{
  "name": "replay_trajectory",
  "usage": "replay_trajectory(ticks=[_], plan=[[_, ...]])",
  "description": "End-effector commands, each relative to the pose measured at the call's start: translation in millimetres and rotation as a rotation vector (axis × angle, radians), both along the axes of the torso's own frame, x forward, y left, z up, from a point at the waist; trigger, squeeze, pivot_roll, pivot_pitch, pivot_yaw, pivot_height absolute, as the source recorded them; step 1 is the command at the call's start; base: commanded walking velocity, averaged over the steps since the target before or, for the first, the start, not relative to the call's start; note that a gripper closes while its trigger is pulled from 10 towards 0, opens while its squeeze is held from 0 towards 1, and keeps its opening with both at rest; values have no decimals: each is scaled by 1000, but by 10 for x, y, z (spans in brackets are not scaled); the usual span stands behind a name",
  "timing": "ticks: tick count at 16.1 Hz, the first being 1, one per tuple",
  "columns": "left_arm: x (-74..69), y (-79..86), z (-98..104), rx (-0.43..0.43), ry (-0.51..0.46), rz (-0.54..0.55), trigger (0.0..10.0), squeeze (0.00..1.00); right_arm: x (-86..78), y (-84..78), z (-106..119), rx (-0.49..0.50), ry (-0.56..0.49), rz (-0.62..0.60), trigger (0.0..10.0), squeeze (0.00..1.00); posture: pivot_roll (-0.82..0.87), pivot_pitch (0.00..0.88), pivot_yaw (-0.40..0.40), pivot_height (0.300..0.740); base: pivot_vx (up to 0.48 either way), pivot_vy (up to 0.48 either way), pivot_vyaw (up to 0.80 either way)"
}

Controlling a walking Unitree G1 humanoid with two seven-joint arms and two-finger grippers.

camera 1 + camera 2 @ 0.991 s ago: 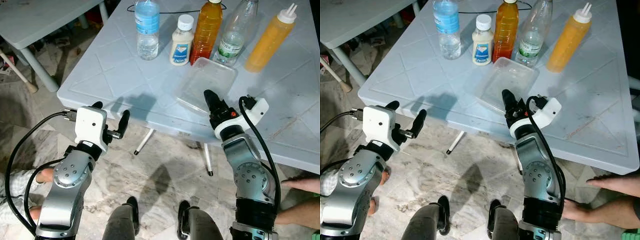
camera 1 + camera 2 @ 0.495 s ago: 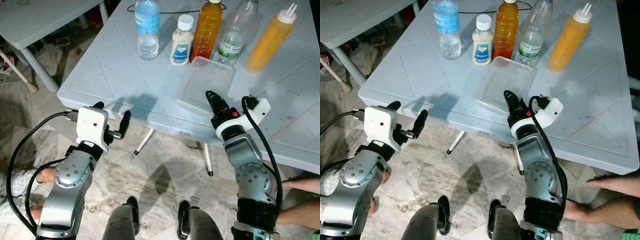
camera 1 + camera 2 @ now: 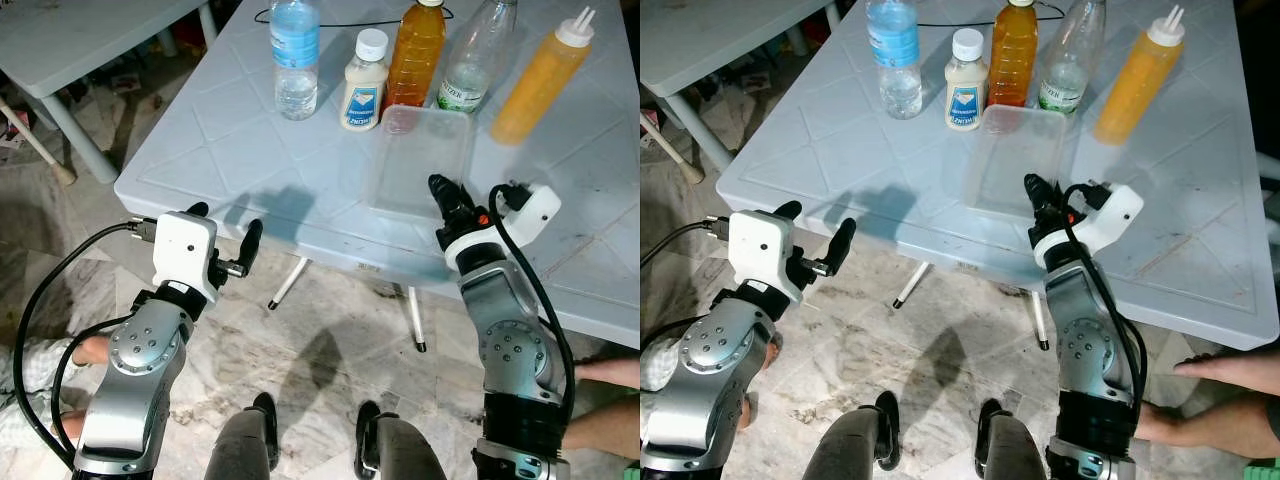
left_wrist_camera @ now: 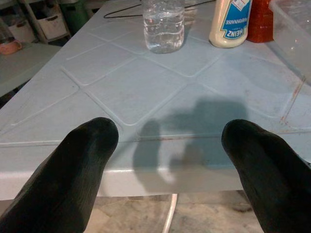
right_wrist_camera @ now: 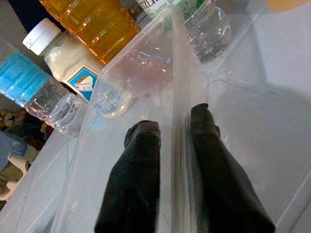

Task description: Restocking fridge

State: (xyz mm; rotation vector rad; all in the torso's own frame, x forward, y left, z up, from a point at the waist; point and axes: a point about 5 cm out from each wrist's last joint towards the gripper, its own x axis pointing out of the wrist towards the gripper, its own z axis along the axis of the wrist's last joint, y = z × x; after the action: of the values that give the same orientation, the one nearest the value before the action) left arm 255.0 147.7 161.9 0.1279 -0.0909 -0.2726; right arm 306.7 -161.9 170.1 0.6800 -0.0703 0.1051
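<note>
My left gripper (image 3: 222, 243) hovers off the worktop (image 3: 230, 150) edge, fingers spread, holding nothing. My right gripper (image 5: 171, 138) pinches one wall of the clear container (image 3: 420, 160), a finger on each side of the wall. The container sits near the worktop's front edge, just before the bottles. I judge it light, thin-walled, flexible and slippery; a grip low on the wall, near a corner, should resist flexing.

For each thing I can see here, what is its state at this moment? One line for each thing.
Clear tub: empty, lidless, wall pinched by right gripper.
Right gripper: shut on the tub wall.
Left gripper: open, empty, before the table edge.
Water bottle: upright, partly full.
Mayonnaise bottle: upright, capped.
Amber bottle: upright, full.
Squeeze bottle: upright, nearly full.
</note>
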Motion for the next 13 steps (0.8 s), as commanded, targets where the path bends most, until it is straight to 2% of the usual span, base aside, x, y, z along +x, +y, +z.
replay_trajectory(ticks=[1, 2, 3, 6, 12, 13], plan=[[-13, 11, -12, 3, 10, 8, 10000, 0, -10, -9, -9, -21, 10, -14, 0, 0, 126, 247, 25, 740, 0, 0, 0], [-4, 18, -18, -3, 12, 26, 10000, 0, 4, -7, 16, -51, -3, -13, 2667, 0, 123, 244, 14, 740, 0, 0, 0], [4, 27, -20, -8, 14, 37, 10000, 0, 11, -4, 21, -68, -1, -12, 10000, 0, 123, 241, 14, 740, 0, 0, 0], [55, 114, -76, -16, 43, 133, 10000, 0, 33, -11, 24, -143, 0, -4, 10000, 0, 114, 235, 0, 740, 0, 0, 0], [35, 126, -214, -59, 98, 184, 10000, 0, -69, -30, -75, -186, 20, -2, 10000, 0, 78, 194, -6, 740, 0, 0, 0], [49, 121, -254, -69, 111, 188, 10000, 0, -80, -28, -95, -193, 16, 7, 10000, 0, 76, 183, -4, 740, 0, 0, 794]])
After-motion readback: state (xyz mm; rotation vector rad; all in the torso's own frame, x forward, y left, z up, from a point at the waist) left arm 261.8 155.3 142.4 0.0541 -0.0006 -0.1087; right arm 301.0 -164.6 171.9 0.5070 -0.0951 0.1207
